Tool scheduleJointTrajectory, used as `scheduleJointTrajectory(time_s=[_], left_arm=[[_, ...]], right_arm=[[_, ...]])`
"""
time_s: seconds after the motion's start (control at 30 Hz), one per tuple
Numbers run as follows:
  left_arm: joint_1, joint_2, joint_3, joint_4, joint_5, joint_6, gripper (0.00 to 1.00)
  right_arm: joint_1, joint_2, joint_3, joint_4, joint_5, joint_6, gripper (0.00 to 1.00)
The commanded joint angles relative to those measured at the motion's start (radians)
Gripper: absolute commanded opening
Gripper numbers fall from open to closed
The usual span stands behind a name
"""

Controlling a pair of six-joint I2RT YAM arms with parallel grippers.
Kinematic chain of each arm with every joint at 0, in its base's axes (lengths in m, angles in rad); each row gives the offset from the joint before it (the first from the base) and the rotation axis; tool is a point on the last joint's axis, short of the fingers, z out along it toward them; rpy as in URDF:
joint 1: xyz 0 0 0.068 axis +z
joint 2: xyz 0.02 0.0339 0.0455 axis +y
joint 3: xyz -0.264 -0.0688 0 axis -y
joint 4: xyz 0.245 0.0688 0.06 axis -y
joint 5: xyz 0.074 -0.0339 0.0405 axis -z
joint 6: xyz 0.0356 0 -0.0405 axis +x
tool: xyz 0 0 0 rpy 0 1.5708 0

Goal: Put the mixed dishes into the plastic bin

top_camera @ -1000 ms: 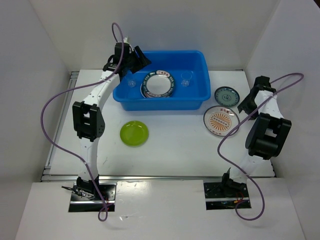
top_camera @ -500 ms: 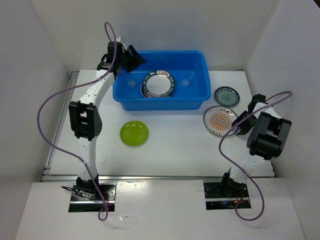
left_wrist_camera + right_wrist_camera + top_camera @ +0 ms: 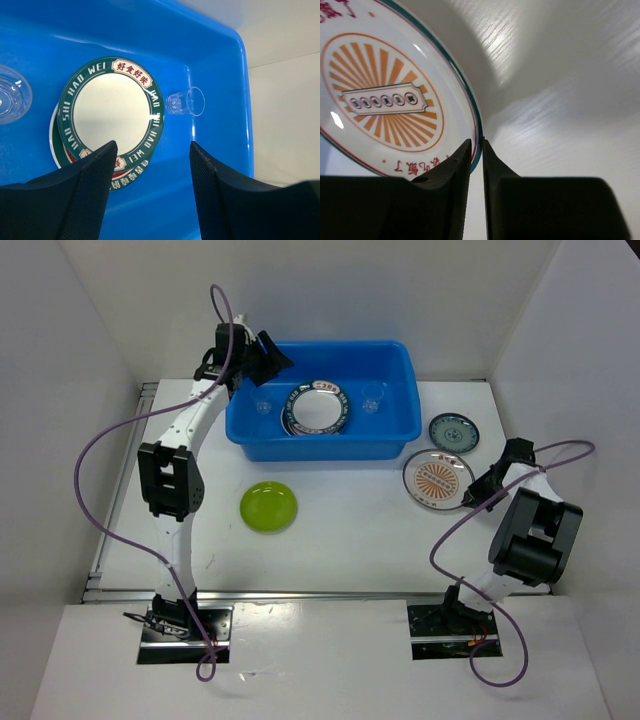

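White tabletop (image 3: 350,540), plain white walls around.

Done, as far as visible: blue plastic bin (image 3: 320,445) at far centre, already holding a stack of two teal-rimmed plates (image 3: 110,107), a tipped clear cup (image 3: 186,102) lying on its side just right of the stack, and a second clear cup (image 3: 10,95) at the stack's left.

Left to go: three plates outside the bin.
- Lime-green plate (image 3: 268,506) on the tabletop in front of the bin's left end, untouched.
- Small dark teal plate (image 3: 454,431) just right of the bin, untouched.
- Orange-sunburst plate (image 3: 437,480) nearer than the teal one.

Right end effector (image 3: 476,145): low at the sunburst plate's right rim, fingers nearly together with the rim pinched between them. Looks like a grasp just made. No lift evident.

Left end effector (image 3: 152,147): above the bin's left end, fingers wide apart, holding nothing.

Roughly halfway. Judged step: carry the sunburst plate into the bin.
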Motion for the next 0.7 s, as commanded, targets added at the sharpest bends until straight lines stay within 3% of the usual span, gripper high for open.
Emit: scheduleJointTrajectory(time_s=[0.0, 0.17, 0.27, 0.3, 0.33, 0.37, 0.43, 0.67], left_arm=[[0.012, -0.023, 0.003, 0.028, 0.017, 0.01, 0.67], [0.012, -0.023, -0.006, 0.037, 0.017, 0.01, 0.67], [0.012, -0.032, -0.015, 0.037, 0.017, 0.01, 0.67], [0.012, -0.032, -0.015, 0.037, 0.017, 0.01, 0.67], [0.012, -0.032, -0.015, 0.037, 0.017, 0.01, 0.67], [0.012, -0.032, -0.024, 0.037, 0.017, 0.01, 0.67], [0.012, -0.032, -0.024, 0.037, 0.017, 0.01, 0.67], [0.012, -0.041, -0.033, 0.037, 0.017, 0.01, 0.67]], right_arm=[[-0.011, -0.105, -0.035, 0.1, -0.004, 0.068, 0.19], [-0.011, -0.2, -0.064, 0.119, 0.011, 0.079, 0.05], [-0.011, -0.24, -0.073, 0.102, 0.022, 0.079, 0.03], [-0.011, -0.24, -0.073, 0.087, 0.032, 0.079, 0.09], [-0.011, -0.228, -0.073, 0.073, 0.032, 0.079, 0.37], [-0.011, -0.218, -0.073, 0.073, 0.032, 0.079, 0.43], [-0.011, -0.218, -0.097, 0.073, 0.032, 0.079, 0.51], [-0.011, -0.266, -0.125, 0.051, 0.032, 0.131, 0.52]])
